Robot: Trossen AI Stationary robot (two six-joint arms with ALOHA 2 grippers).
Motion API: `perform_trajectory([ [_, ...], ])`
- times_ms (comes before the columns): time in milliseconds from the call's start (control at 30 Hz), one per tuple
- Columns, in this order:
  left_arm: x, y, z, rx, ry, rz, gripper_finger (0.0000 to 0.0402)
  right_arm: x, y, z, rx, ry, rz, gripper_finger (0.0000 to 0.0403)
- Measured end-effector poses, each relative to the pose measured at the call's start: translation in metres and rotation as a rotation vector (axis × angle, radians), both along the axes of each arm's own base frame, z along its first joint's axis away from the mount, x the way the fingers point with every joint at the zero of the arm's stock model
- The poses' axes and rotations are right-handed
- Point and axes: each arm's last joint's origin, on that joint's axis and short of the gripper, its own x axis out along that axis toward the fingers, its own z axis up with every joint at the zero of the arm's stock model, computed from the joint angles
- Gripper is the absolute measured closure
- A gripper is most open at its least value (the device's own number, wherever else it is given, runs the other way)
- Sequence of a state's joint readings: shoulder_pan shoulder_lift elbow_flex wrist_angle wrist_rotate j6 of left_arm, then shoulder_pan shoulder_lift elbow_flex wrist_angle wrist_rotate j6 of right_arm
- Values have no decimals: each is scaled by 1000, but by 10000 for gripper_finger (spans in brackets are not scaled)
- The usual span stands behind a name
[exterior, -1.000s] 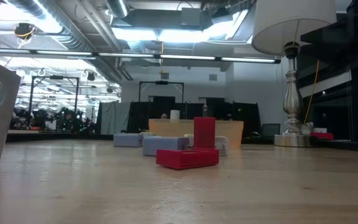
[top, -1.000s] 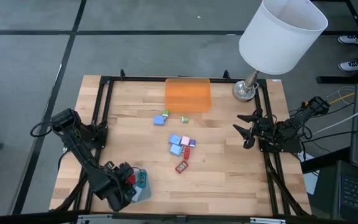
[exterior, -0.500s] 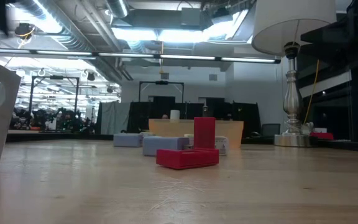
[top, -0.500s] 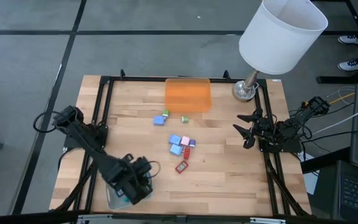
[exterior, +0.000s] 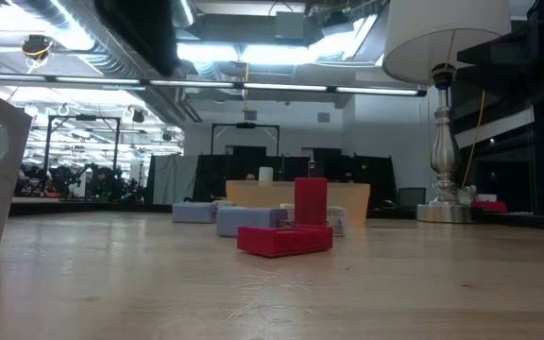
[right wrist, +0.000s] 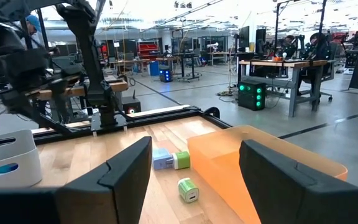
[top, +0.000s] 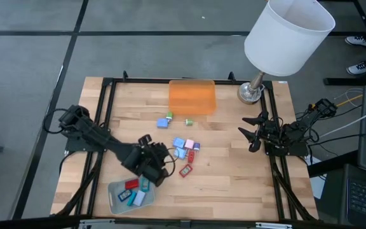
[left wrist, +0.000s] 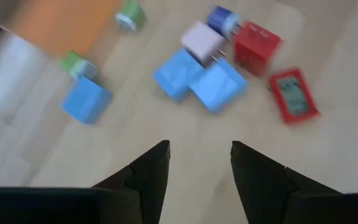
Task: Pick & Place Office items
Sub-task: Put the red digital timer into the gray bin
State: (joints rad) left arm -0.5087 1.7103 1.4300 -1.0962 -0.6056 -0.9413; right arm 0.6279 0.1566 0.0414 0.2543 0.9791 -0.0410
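The office items lie in the middle of the table: a cluster of blue, pink and red little blocks [top: 184,149], a red flat rectangle [top: 185,170], and a blue and two green blocks [top: 165,121] nearer the orange tray [top: 192,97]. More pieces lie in the grey-green tray [top: 127,196] at the near left. My left gripper [top: 165,164] hovers open just left of the cluster; its wrist view shows the fingers [left wrist: 197,149] apart above bare wood, short of the blue blocks [left wrist: 197,79]. My right gripper [top: 250,133] waits open at the table's right edge.
A lamp with a white shade [top: 289,35] stands on its base [top: 249,93] at the far right corner, next to the orange tray. A black frame [top: 107,108] runs around the table. Bare wood lies between the cluster and my right gripper.
My left gripper has swung from over the grey-green tray at the near left toward the table's right and far side, up to the cluster of blocks. The tray with its pieces now shows uncovered. The blocks on the table have not moved.
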Motion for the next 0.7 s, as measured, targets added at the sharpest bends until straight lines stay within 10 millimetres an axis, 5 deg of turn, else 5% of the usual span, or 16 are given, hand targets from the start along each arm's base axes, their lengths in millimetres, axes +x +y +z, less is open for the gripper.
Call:
perform_trajectory([
  [400,38,46,-18,-58,61,32,225,0,0,1,8,-7,4,162],
  [700,75,61,-74,-280,100,181,121,0,1,2,8,-22,40,162],
])
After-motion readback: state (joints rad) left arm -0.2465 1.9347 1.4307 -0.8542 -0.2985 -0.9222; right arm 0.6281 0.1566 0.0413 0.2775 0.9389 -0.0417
